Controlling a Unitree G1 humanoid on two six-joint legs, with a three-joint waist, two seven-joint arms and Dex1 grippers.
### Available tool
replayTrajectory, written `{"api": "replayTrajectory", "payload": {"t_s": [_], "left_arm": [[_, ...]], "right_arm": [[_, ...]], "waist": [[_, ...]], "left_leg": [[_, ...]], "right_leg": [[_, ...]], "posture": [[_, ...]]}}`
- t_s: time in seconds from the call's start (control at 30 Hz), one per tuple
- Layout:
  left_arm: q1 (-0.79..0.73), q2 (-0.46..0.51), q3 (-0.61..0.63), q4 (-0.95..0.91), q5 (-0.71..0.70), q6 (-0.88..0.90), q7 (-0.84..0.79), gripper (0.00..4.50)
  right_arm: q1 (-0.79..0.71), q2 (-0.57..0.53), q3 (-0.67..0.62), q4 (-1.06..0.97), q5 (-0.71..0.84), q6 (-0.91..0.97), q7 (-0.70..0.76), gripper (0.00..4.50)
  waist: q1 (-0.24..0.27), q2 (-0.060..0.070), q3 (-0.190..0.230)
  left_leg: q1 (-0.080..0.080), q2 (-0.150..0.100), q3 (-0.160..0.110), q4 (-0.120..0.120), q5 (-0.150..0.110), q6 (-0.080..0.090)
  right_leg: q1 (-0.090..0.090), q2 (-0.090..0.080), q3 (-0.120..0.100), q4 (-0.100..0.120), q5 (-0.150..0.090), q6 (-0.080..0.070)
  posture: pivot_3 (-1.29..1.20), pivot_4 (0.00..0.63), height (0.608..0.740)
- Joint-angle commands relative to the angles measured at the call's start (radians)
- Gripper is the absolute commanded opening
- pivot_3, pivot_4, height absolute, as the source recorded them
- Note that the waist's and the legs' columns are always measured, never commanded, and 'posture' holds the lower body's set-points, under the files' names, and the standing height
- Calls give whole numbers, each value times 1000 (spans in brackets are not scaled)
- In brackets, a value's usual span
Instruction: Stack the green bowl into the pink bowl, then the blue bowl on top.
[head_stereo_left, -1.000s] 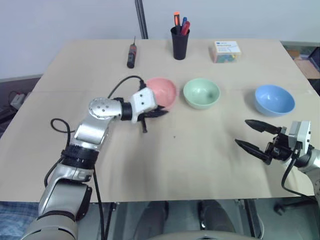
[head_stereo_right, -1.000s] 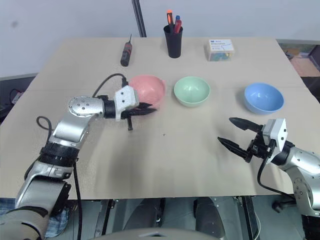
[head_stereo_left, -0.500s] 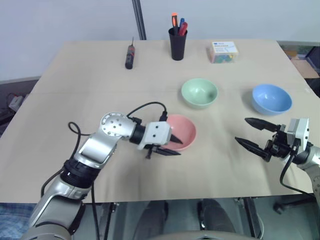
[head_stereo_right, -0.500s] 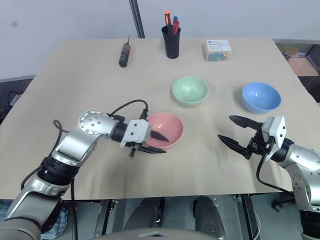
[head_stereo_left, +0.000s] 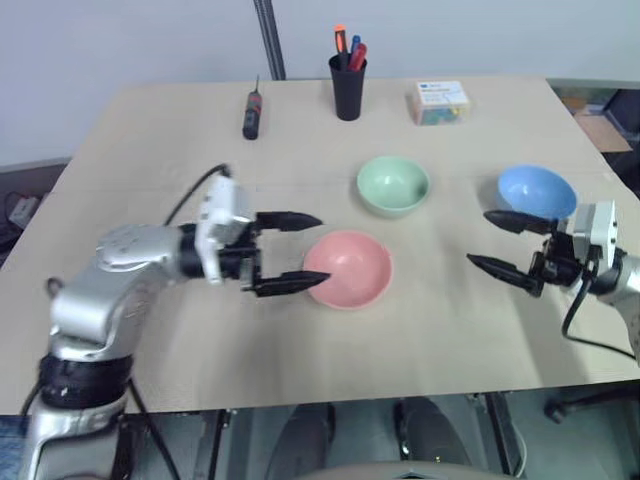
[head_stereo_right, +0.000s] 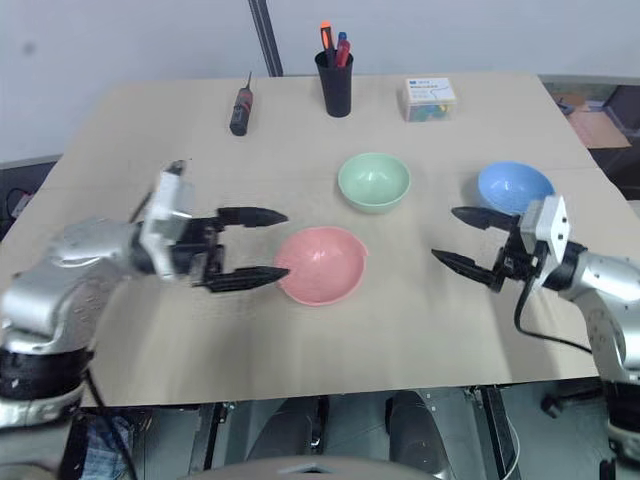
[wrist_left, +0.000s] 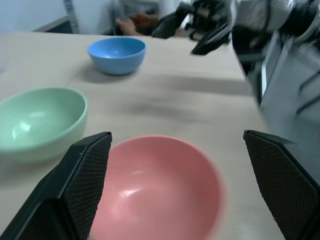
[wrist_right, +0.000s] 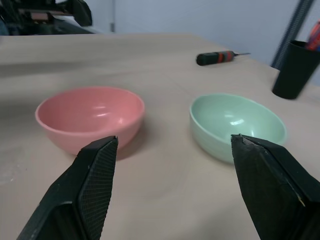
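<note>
Pink bowl (head_stereo_left: 349, 269) is seen upright on the tan table (head_stereo_left: 150, 140), near the middle. Just beside its rim, the left gripper (head_stereo_left: 302, 252) is spread wide, grasping nothing. Behind it the green bowl (head_stereo_left: 393, 185) is set, and to the right the blue bowl (head_stereo_left: 537, 192). The right gripper (head_stereo_left: 491, 243) is held parted and empty near the blue bowl.

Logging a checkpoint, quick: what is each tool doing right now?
Left tool: open, holding nothing, beside the pink bowl.
Right tool: open, holding nothing.
</note>
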Motion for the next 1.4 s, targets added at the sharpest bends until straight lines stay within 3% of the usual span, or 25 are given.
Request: {"api": "replayTrajectory", "payload": {"t_s": [0.03, 0.3, 0.67, 0.77, 0.8, 1.0, 1.13, 1.2, 1.3, 1.4], "left_arm": [[84, -23, 141, 35, 17, -82, 58, 4453], [361, -126, 317, -5, 8, -231, 97, 4453], [504, -190, 349, -102, -25, -298, 179, 4453], [520, -197, 354, -126, -49, -301, 196, 4500], [529, -198, 355, -130, -51, -303, 197, 4500], [559, -191, 357, -122, -57, -324, 190, 4500], [550, -180, 347, -114, -63, -328, 189, 4500], [536, -170, 345, -101, -63, -331, 181, 4500], [508, -156, 336, -82, -63, -333, 174, 4500], [474, -142, 314, -50, -53, -340, 158, 4500]], "right_arm": [[-186, 13, 108, 116, -124, -27, -1, 3775], [-576, 211, 382, 632, -497, -351, -47, 3775], [-837, 360, 483, 1118, -716, -529, -144, 3775], [-855, 383, 478, 1168, -730, -566, -137, 2993], [-860, 387, 474, 1179, -733, -573, -139, 2507], [-871, 391, 463, 1214, -751, -604, -133, 104], [-865, 387, 445, 1195, -732, -629, -100, 33], [-860, 366, 422, 1111, -671, -617, 6, 33], [-797, 330, 396, 858, -513, -542, 222, 33], [-692, 262, 401, 498, -381, -363, 345, 33]], "waist": [[-3, 0, 0], [-3, -1, 0], [-3, -1, 0], [-4, -1, 0], [-4, -1, 0], [-4, -1, 0], [-4, -1, 0], [-4, -1, 0], [-3, 1, 1], [-1, 1, 1]], "left_leg": [[0, 0, 0, 0, 0, 0], [-2, 2, 3, -2, 0, -1], [-2, -1, 0, -4, 0, -2], [-1, -1, 0, -4, 0, -2], [-1, -1, 0, -5, 0, -2], [-1, -1, 1, -5, 0, -1], [-1, -2, 1, -5, 0, -1], [-1, -2, 1, -5, 0, -1], [-2, -2, 1, -5, 0, -1], [-2, 1, -1, -6, 0, -1]], "right_leg": [[0, 0, 0, 0, 0, 0], [-4, 1, 0, -1, 0, -1], [-5, -1, 1, -1, 0, -1], [-5, 0, 2, -1, 0, -1], [-5, 0, 2, -1, 0, -1], [-6, 0, 3, -1, 0, -1], [-6, 0, 3, -1, 0, -1], [-6, 0, 3, -1, 0, -1], [-6, 0, 3, -1, 0, -1], [-6, -1, 2, -2, 0, -1]], "posture": [[0, 150, 740], [0, 150, 740], [0, 150, 740], [0, 150, 740], [0, 150, 740], [0, 150, 740], [0, 150, 740], [0, 150, 740], [0, 150, 740], [0, 150, 740]]}}
